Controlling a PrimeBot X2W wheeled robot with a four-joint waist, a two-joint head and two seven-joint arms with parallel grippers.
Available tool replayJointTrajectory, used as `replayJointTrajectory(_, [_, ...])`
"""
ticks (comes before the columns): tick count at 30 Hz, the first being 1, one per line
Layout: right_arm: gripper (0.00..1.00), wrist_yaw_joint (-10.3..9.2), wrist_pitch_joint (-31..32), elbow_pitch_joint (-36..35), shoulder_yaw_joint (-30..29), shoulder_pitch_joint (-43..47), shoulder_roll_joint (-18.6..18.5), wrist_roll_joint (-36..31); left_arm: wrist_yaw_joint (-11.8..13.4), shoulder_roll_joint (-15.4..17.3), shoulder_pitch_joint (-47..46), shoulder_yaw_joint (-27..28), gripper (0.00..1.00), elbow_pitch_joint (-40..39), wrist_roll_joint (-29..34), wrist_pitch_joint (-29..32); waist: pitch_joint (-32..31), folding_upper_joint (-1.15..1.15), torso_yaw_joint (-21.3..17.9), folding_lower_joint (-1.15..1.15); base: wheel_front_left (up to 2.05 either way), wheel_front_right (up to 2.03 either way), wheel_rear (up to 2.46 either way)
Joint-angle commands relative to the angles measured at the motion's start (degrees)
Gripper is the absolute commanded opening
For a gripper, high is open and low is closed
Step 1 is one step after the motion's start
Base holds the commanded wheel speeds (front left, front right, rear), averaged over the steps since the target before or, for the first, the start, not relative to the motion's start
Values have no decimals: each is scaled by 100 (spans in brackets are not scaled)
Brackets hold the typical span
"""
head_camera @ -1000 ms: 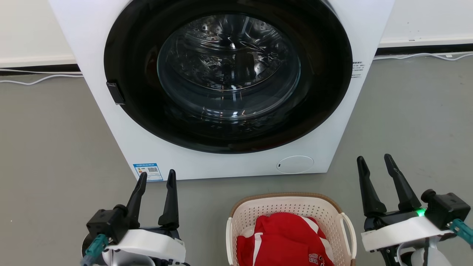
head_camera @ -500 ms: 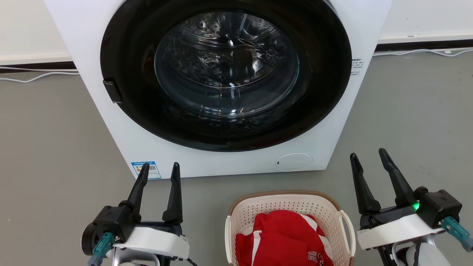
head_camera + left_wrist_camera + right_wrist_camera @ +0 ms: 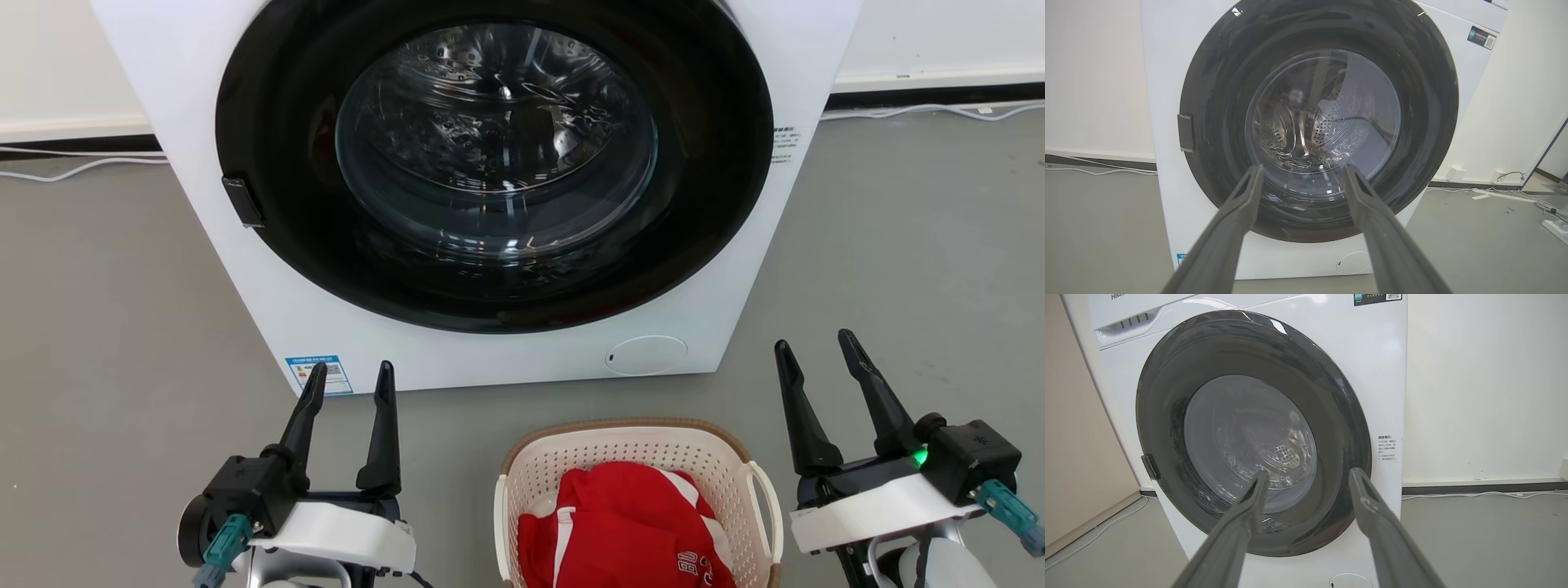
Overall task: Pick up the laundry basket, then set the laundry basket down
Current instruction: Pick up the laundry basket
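Observation:
The laundry basket (image 3: 645,449), cream-white and perforated with a brown rim, stands on the grey floor at the bottom middle of the head view, with a red and white garment (image 3: 624,527) in it. My left gripper (image 3: 351,371) hovers open to the basket's left, nothing between its fingers. My right gripper (image 3: 815,347) is open to the basket's right, close to the white loop handle (image 3: 766,498), apart from it. In the wrist views the left gripper (image 3: 1302,169) and the right gripper (image 3: 1308,473) point at the washing machine door.
A white front-loading washing machine (image 3: 710,318) with a closed dark round door (image 3: 490,163) stands just beyond the basket. White cables (image 3: 73,167) run along the wall's baseboard on both sides. Grey floor lies open left and right of the machine.
The head view has shifted slightly, so the machine and basket sit a bit to the left. The left gripper has barely moved. Both grippers stay open.

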Motion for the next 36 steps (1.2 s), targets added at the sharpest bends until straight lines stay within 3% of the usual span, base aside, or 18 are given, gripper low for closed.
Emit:
replayJointTrajectory(1, [100,1,-79,-132,101,-183,-77,13,0,42,-231,174,100,-123,70,-36,28,0,-10,0,0,0,0])
replayJointTrajectory(22, [100,1,-79,-290,16,-557,-273,380,99,42,-837,-18,100,308,-116,-36,1257,0,-340,0,0,0,0])
replayJointTrajectory(36, [100,1,-79,-408,53,-1060,-290,644,-23,42,-1735,-24,100,1492,-359,-36,2324,0,-552,0,0,0,0])
